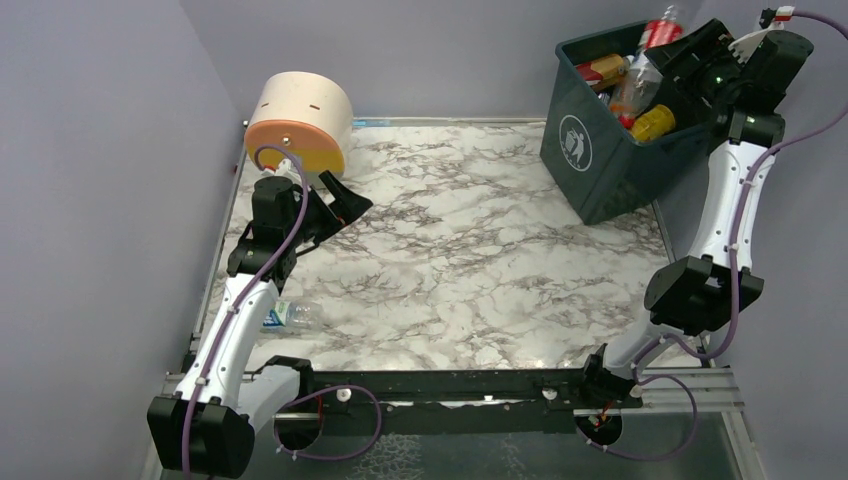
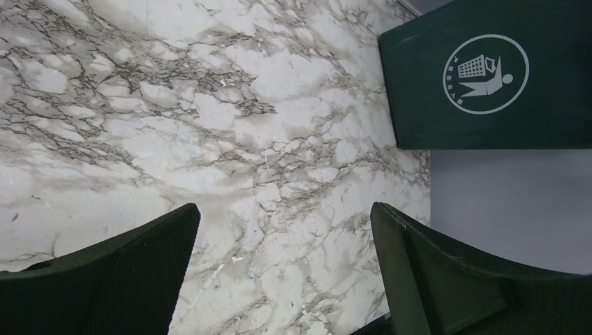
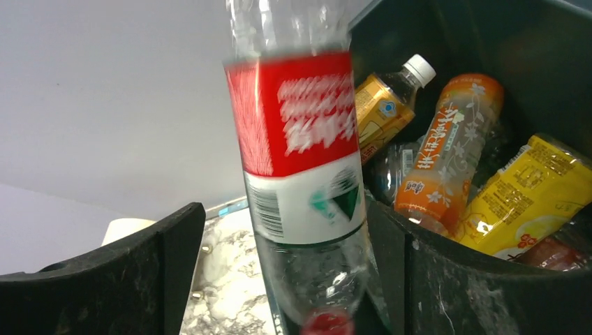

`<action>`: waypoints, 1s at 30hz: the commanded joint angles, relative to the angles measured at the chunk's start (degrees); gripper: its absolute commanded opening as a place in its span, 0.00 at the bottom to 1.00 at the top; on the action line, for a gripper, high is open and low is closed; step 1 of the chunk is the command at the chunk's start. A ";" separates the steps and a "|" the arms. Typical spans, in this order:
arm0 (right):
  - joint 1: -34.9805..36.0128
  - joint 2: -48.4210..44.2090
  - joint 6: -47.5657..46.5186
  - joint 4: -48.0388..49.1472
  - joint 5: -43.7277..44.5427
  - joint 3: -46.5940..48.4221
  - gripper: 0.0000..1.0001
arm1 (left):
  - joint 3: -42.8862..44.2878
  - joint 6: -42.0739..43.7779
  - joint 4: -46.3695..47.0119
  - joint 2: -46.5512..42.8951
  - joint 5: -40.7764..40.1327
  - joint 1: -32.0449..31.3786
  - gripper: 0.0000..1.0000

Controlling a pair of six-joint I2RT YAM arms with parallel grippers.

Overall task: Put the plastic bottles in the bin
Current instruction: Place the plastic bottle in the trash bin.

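The dark teal bin (image 1: 600, 165) stands at the back right of the table, with several plastic bottles (image 1: 652, 122) lying inside. My right gripper (image 1: 690, 58) hangs over its rim. In the right wrist view that gripper (image 3: 286, 230) is open; a clear bottle with a red and white label (image 3: 300, 139), cap down and blurred, sits loose between the fingers beside the bin's inner wall (image 3: 489, 35). One more clear bottle (image 1: 290, 316) lies on the table beside my left arm. My left gripper (image 1: 345, 212) (image 2: 285, 223) is open and empty above bare marble, facing the bin's logo side (image 2: 419, 105).
A cream cylinder with an orange face (image 1: 300, 122) lies at the back left, close behind the left gripper. Lilac walls close in on both sides and the back. A black rail (image 1: 450, 385) runs along the near edge.
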 commanded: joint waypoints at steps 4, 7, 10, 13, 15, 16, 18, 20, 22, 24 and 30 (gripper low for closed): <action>-0.04 0.06 -0.56 -0.19 2.11 -0.60 0.93 | 0.64 0.27 -2.32 0.79 -2.35 -0.25 0.99; 0.02 -0.52 -0.40 0.19 1.55 -1.20 0.93 | 1.35 -0.64 -4.24 1.56 -3.90 -0.25 0.99; 0.02 -1.67 0.28 1.41 -0.71 -2.89 0.93 | 2.23 -2.60 -7.74 2.05 -7.15 -0.25 0.99; 0.11 -3.65 1.24 3.08 -3.89 -5.37 0.94 | 3.57 -5.44 -12.40 2.53 -10.30 -0.25 0.99; 0.40 -5.18 1.36 3.68 -4.77 -6.97 0.94 | 4.36 -7.51 -15.82 2.75 -12.10 -0.25 0.99; 0.71 -6.07 1.44 4.02 -5.26 -7.91 0.94 | 4.65 -8.34 -17.37 2.73 -13.01 -0.25 0.99; 1.73 -7.63 1.38 4.56 -5.97 -9.58 0.94 | 4.96 -10.06 -20.65 2.66 -14.89 -0.25 0.99; 3.54 -9.20 0.89 4.81 -6.36 -11.12 0.94 | 5.14 -11.84 -23.74 2.71 -16.73 -0.25 0.99; 6.33 -10.35 -0.06 4.47 -6.27 -12.28 0.95 | 5.33 -13.87 -26.88 2.63 -19.29 -0.21 0.99; 9.99 -11.36 -1.22 4.09 -6.21 -13.57 0.95 | 5.65 -15.10 -29.73 2.70 -22.33 -0.25 0.99; 21.76 -13.76 -4.85 2.05 -3.79 -17.28 0.95 | 5.93 -17.03 -35.28 2.97 -29.07 1.37 0.99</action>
